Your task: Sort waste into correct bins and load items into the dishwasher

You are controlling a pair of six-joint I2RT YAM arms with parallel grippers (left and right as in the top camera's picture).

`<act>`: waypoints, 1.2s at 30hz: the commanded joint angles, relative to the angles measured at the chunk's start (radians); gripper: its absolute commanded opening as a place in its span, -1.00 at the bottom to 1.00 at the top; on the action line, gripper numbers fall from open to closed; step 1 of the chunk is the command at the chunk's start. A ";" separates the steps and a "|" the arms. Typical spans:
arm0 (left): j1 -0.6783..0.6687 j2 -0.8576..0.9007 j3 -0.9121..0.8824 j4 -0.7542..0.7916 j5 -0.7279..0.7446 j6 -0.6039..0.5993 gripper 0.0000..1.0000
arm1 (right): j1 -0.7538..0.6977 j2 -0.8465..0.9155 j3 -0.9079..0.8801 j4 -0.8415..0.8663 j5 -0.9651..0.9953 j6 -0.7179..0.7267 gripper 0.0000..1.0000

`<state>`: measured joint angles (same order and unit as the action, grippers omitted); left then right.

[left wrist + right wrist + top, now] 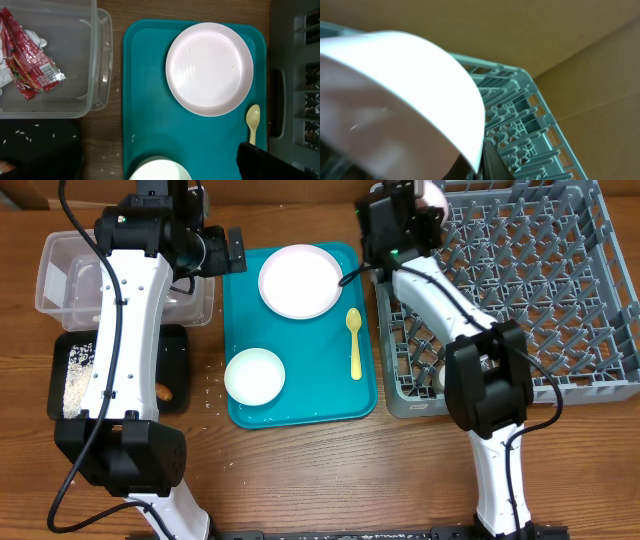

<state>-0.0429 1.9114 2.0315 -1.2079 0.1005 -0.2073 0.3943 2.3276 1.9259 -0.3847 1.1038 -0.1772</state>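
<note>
Pink plastic filled the right wrist view: your right gripper (418, 202) was pinched tight on the rim of the pink bowl (395, 100), holding it in the air above the far left corner of the rack (530, 290). I judged the step in hand to be loading that bowl. The next move called for you to tip it on edge, lower it between two rows of pegs, and only then let the jaws part. Pick a slot a row or two in from the rack wall, since the corner looked to give the fingers little room to back out.

Your left gripper (232, 248) was spread wide and empty, hovering at the far left edge of the teal tray (300, 405), beside the tub (60, 275). The wrapper (30, 65) lay in the tub, and rice (78, 375) lay in the black tray (175, 370), with a few grains loose on the table nearby. On the teal tray the plate (300, 280), the white bowl (254, 375) and the spoon (354, 343) waited, each apart from the others.

Most of the rack stood open to the right and front, so room was ample there. The tight places were the narrow gap between teal tray and rack, where the spoon lay near the tray's raised lip, and the far end of the tray, where your two arms came near each other. Keep the left one clear while the right one lowers.
</note>
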 commanded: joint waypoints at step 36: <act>0.009 0.002 -0.006 0.002 -0.007 -0.002 1.00 | 0.232 -0.349 -0.302 -0.459 -1.431 0.671 0.38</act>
<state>-0.0429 1.9114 2.0312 -1.2079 0.1005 -0.2073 0.5713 1.9572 1.7050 -0.8833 -0.2085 0.3893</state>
